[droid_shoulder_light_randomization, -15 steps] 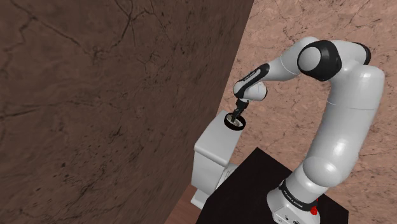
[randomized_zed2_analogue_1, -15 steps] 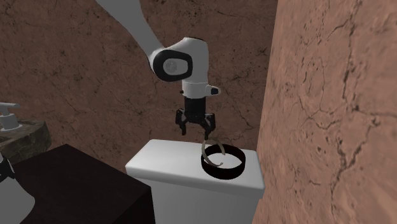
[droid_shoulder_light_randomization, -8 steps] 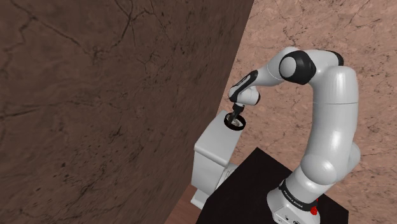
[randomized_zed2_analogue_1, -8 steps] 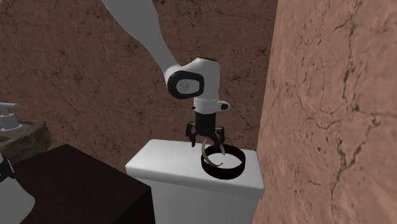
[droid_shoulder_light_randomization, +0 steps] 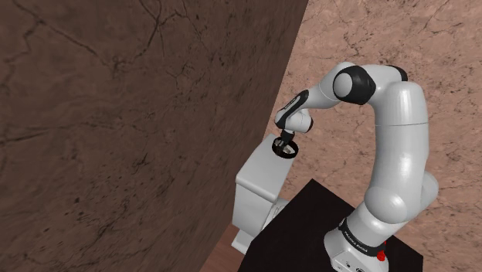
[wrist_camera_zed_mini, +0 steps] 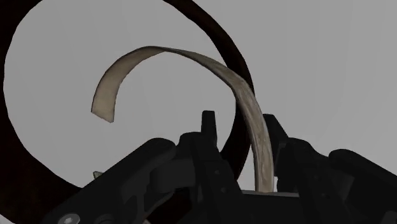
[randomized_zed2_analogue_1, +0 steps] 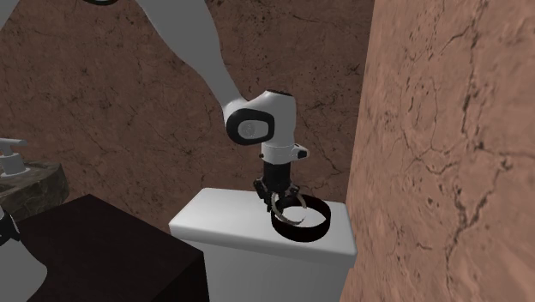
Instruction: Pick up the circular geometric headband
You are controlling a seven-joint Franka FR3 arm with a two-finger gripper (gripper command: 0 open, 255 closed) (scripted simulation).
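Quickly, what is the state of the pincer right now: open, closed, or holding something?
All-black pincer: cannot be told; it is low at the rim of the black circular headband with a tan curved strip.

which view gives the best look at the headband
The second exterior view: nearly the whole headband, a black ring with a tan curved strip, lies on the white tank. The wrist view has it close but cut off by the frame; the shoulder view has a small dark ring.
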